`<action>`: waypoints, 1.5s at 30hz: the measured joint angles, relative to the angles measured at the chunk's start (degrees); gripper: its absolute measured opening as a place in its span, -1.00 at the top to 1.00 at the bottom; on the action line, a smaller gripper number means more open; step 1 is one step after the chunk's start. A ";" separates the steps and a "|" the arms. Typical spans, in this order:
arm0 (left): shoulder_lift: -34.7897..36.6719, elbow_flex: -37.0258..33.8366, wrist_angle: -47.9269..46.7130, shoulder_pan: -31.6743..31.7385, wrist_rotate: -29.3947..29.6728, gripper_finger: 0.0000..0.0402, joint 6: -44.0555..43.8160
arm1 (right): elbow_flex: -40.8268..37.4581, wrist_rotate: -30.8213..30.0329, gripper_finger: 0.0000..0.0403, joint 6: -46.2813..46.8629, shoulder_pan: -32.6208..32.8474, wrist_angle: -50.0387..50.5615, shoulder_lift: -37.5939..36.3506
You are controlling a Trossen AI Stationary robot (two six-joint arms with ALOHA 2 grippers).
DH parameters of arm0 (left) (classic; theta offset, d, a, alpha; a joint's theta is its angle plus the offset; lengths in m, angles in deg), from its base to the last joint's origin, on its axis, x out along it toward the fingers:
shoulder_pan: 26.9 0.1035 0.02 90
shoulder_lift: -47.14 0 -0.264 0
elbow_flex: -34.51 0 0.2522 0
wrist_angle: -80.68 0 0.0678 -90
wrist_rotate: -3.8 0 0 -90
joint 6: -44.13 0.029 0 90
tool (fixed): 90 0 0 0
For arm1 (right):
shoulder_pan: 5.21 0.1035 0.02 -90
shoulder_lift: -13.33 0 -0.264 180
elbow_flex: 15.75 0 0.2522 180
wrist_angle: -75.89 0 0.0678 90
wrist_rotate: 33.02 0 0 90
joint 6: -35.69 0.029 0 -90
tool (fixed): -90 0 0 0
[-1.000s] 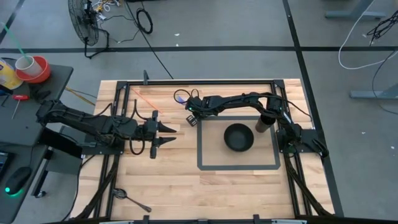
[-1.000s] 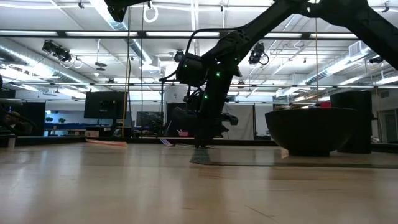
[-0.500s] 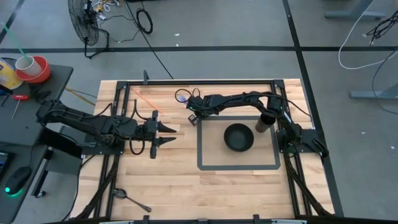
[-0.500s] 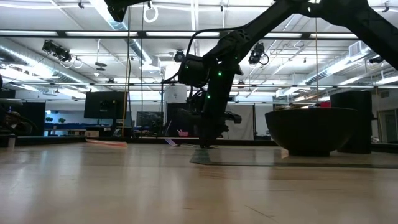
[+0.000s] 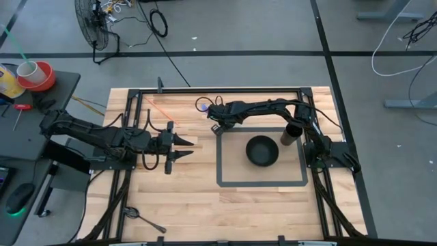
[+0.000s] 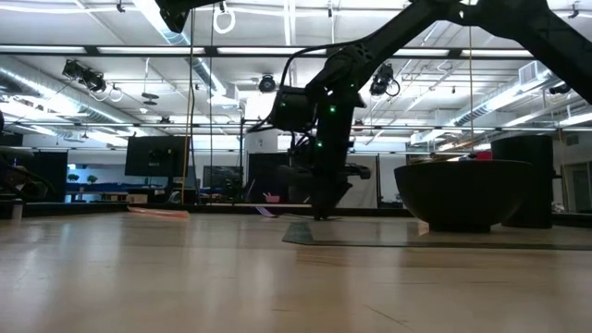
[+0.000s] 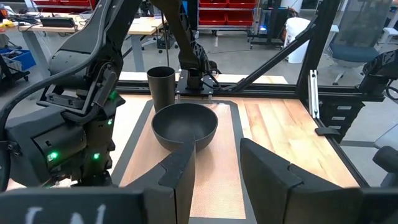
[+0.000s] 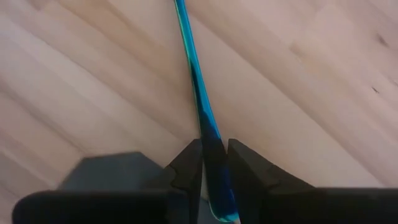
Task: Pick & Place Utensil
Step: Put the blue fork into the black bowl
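A thin blue utensil [image 5: 204,107] lies on the wood past the far left corner of the grey-bordered mat [image 5: 220,164]. In the right wrist view its handle [image 8: 198,93] runs away from the fingers over the boards. My right gripper [image 5: 218,125] [image 8: 213,158] stands over it, shut on its handle. A black bowl [image 5: 262,150] sits on the mat, with a dark cup [image 5: 291,134] at the mat's far right. My left gripper [image 5: 183,147] [image 7: 214,171] waits open, left of the mat. My right gripper pinches the blue utensil's handle [image 8: 210,142] between its two fingers [image 8: 188,163], near the end closest to the mat. The fingers come from above, pointing down. The rest of the handle runs toward the far left, low over the wood [image 6: 268,211]. Whether its head rests on the table I cannot tell.
A dark spoon [image 5: 143,219] lies near the table's near left corner. A thin orange-red stick [image 5: 158,108] lies far left of the utensil. The black frame rails [image 5: 218,89] run along the table's edges. Bare wood [image 5: 198,198] spreads between the left gripper and the near edge.
My right gripper has moved a short way toward the table's right, staying shut. The blue utensil has gone with it, its head shifting slightly to the right along the table.
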 joint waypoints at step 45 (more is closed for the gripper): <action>0.00 0.00 0.37 0.00 0.00 0.35 0.10 | -0.61 3.19 0.43 -3.29 -3.23 -10.53 -0.39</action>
